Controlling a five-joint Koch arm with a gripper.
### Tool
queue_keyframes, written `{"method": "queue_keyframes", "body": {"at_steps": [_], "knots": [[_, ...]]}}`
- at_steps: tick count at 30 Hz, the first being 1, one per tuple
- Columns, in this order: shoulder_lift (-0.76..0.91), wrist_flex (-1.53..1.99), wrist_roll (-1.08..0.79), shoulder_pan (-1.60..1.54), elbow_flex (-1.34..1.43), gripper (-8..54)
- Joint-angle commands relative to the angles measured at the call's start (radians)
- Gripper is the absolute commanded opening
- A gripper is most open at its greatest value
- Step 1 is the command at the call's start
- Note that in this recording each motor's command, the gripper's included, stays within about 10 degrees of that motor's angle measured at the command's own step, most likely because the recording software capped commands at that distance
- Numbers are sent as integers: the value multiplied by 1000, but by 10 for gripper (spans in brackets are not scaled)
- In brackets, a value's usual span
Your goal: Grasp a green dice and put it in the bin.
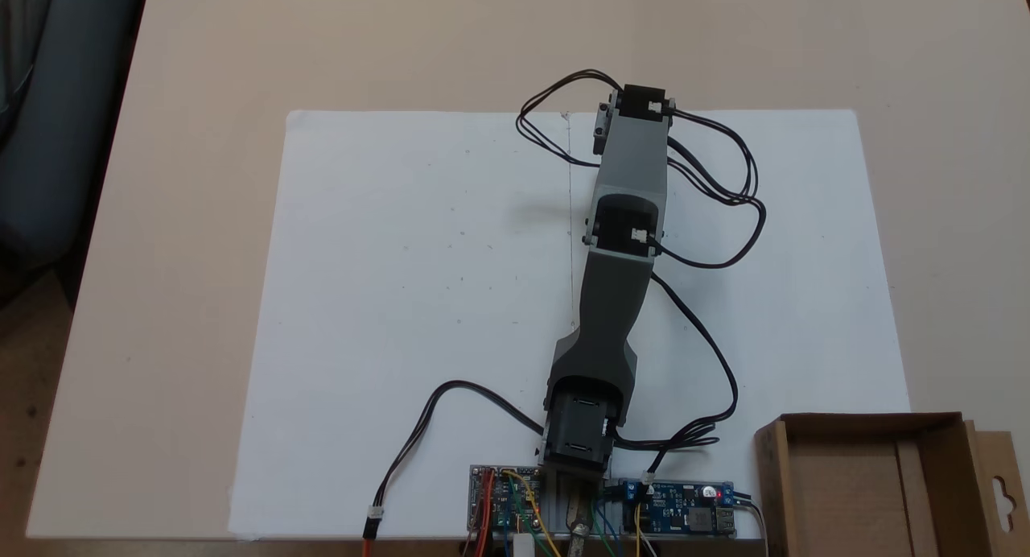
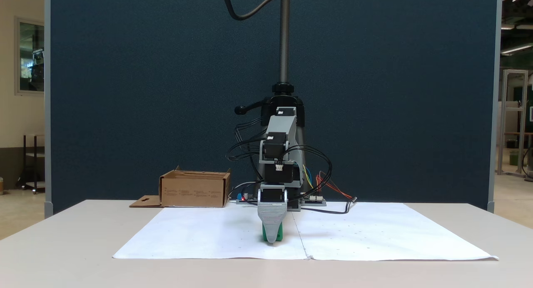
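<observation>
The arm stretches out over the white paper sheet (image 2: pixel 374 234), and its jaws (image 2: pixel 272 237) come down right on the green dice (image 2: pixel 280 237), which sits on the sheet with green peeking out on both sides of the grey front jaw. From head-on one jaw hides the other, so I cannot tell whether they have closed on the cube or only straddle it. The bin (image 2: pixel 195 191) lies behind and to the left of the dice in this fixed view, beside the arm's base, so I'd say the carry runs back that way.
</observation>
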Motion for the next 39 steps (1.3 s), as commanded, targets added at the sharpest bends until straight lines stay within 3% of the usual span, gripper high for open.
{"method": "queue_keyframes", "body": {"at_steps": [1,7,32,33,34,39], "knots": [[44,-28,55,9,8,330],[44,-28,55,8,37,216],[44,-120,94,32,58,215],[44,-120,97,32,60,205],[46,-120,98,32,63,138],[101,-115,109,44,72,121]]}}
